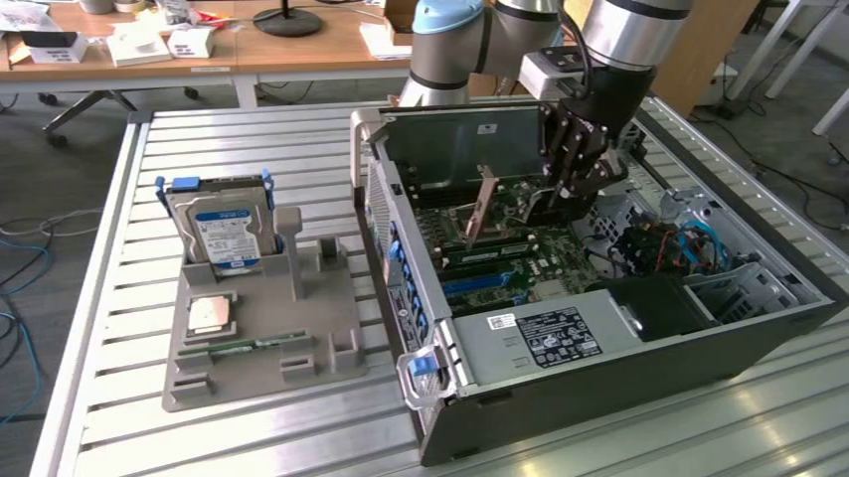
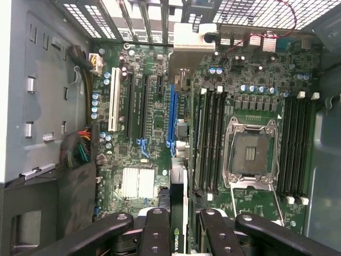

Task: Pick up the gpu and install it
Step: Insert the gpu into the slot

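Note:
In the wrist view the gpu (image 2: 176, 238) is seen edge-on, a thin dark card with a green logo, and my gripper (image 2: 178, 226) is shut on it. The card runs away from the black fingers (image 2: 154, 234) to its silver bracket (image 2: 187, 42) by the case's slotted rear wall. It lies along the blue expansion slot (image 2: 171, 117) of the motherboard (image 2: 144, 133); I cannot tell whether it touches the slot. In the exterior view my gripper (image 1: 574, 187) reaches down into the open computer case (image 1: 623, 328), and its fingers cover most of the card.
An empty CPU socket (image 2: 249, 154) and rows of memory slots (image 2: 208, 138) sit beside the blue slot. Left of the case in the exterior view, a grey holder (image 1: 285, 343) carries a hard drive (image 1: 226, 231), a processor chip (image 1: 209, 315) and a RAM stick (image 1: 246, 346). The power supply (image 1: 558, 336) is at the near end of the case.

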`<move>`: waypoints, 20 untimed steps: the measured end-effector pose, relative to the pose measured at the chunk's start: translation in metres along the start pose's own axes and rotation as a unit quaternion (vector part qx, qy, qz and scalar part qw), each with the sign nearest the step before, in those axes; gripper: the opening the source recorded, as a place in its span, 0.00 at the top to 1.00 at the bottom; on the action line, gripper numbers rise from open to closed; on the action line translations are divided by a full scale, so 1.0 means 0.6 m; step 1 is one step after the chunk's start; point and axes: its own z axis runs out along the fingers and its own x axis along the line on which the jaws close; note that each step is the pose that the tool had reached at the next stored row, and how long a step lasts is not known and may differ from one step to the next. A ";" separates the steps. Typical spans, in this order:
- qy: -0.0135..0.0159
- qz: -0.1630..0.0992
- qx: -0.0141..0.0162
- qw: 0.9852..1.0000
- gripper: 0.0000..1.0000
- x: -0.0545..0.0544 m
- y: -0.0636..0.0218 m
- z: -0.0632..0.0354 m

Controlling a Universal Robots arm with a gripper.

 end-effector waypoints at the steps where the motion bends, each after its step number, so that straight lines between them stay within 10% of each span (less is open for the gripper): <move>1: 0.000 0.000 0.000 1.000 0.74 0.000 0.000 0.000; 20: 0.000 0.000 0.009 1.000 0.74 -0.001 0.014 0.020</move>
